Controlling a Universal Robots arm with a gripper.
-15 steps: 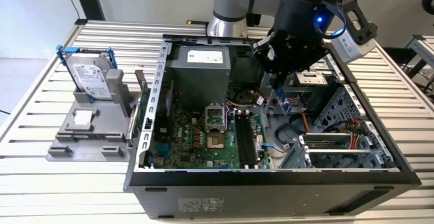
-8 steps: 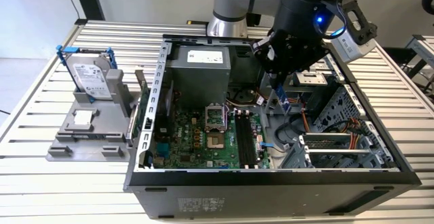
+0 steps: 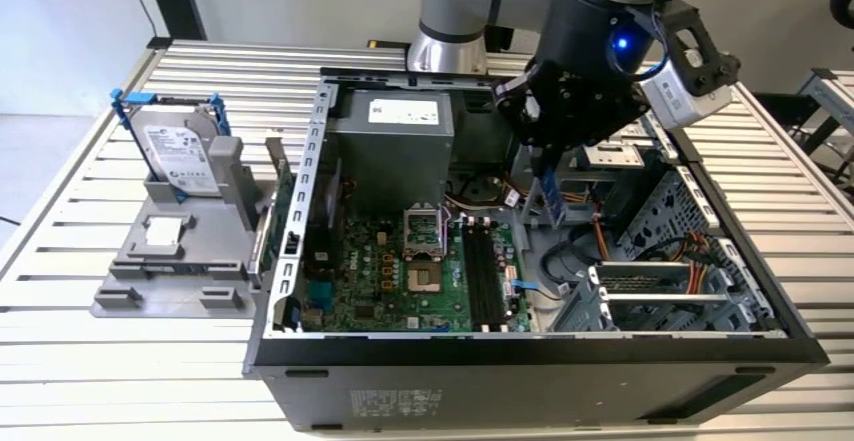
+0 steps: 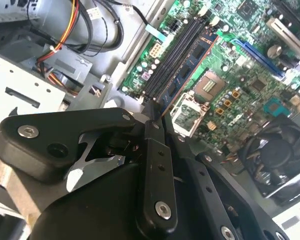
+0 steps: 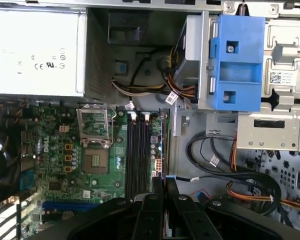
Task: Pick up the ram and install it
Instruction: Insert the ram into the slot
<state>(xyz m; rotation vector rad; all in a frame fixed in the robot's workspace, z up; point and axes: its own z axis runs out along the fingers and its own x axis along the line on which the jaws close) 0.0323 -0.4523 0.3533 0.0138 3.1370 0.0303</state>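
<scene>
- Gripper (image 3: 543, 159) hangs inside the open computer case (image 3: 534, 366), over the edge of the motherboard (image 3: 387, 286) nearest the drive bays.
- Fingers closed to a narrow gap, clamped on one end of the ram (image 3: 546, 199). In both wrist views the two black fingers meet on the thin board (gripper (image 4: 153, 119), (image 5: 165, 183)).
- Ram: a blue stick with dark chips along one face (image 4: 186, 67), seen edge-on as a thin line in the first wrist view (image 5: 164, 145).
- Key relation: the ram runs straight out from the fingertips, down towards the board. Its long axis reads near upright in the exterior view.
- In both wrist views that axis lines up with the run of the black memory slots (image 4: 172, 62), (image 5: 138, 150). The stick sits just beside them, on their outer side.
- Judgement: it is not seated. I cannot tell whether its far end touches the board.
- One arm only, and it already has the stick.
- Writing: a white printed label on the power supply (image 5: 35, 52) beyond the gripper, and small white tags on the cables.
- A label also on the hard drive (image 3: 180, 151), which stands in a blue frame well apart, outside the case, on the exterior view's left.
- Print left unread.
</scene>
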